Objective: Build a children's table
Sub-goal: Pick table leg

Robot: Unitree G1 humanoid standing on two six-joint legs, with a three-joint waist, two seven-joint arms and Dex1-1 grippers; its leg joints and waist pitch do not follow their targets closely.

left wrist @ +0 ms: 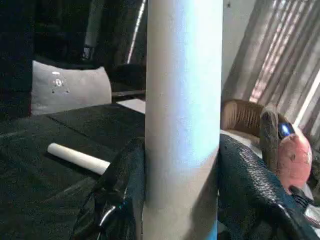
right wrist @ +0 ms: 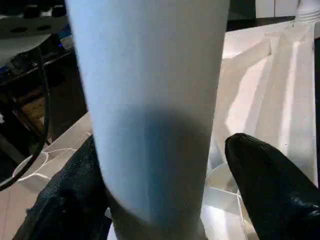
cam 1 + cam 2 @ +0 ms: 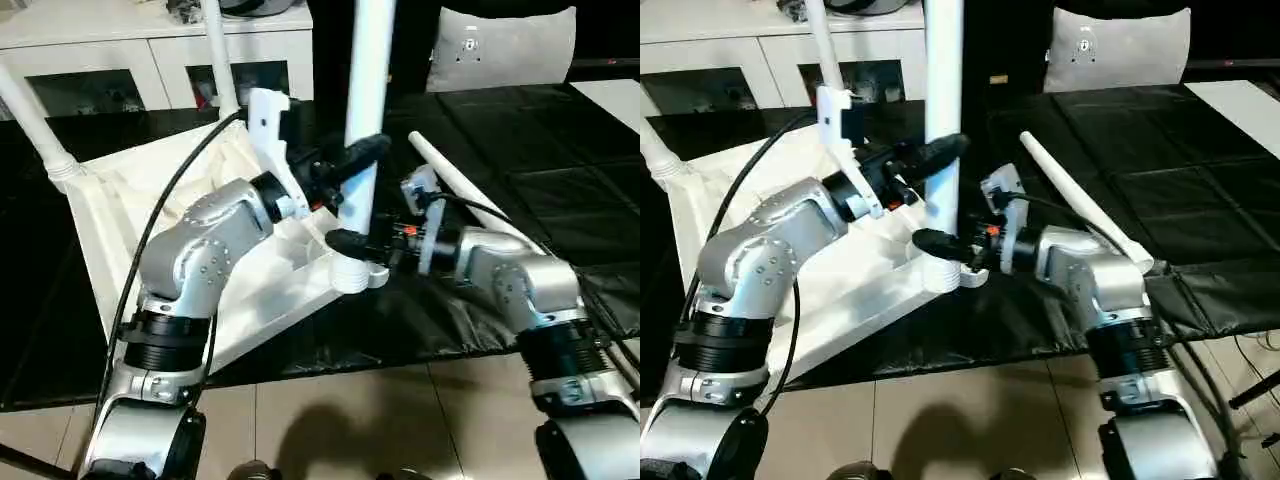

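The children's table lies as an upside-down white tabletop point(image 3: 100, 215) on a black cloth, ribbed side up. Two white legs stand in its far corners, one on the left point(image 3: 30, 115) and one at the back point(image 3: 218, 50). A third leg point(image 3: 370, 60) stands upright in the near corner socket point(image 3: 358, 277). My left gripper point(image 3: 362, 165) is shut on this leg, its fingers point(image 1: 122, 190) pressed against both sides. My right gripper point(image 3: 358, 243) straddles the leg just above the socket, open; one finger point(image 2: 270, 185) stands clear of the leg point(image 2: 150, 100). Another leg point(image 3: 470, 190) lies loose on the cloth to the right.
A white cabinet with glass doors point(image 3: 150, 55) stands behind the tabletop. A grey cushion point(image 3: 500, 45) sits at the back right. A black cable point(image 3: 150, 230) runs along my left arm. The cloth's near edge meets tiled floor point(image 3: 330, 420).
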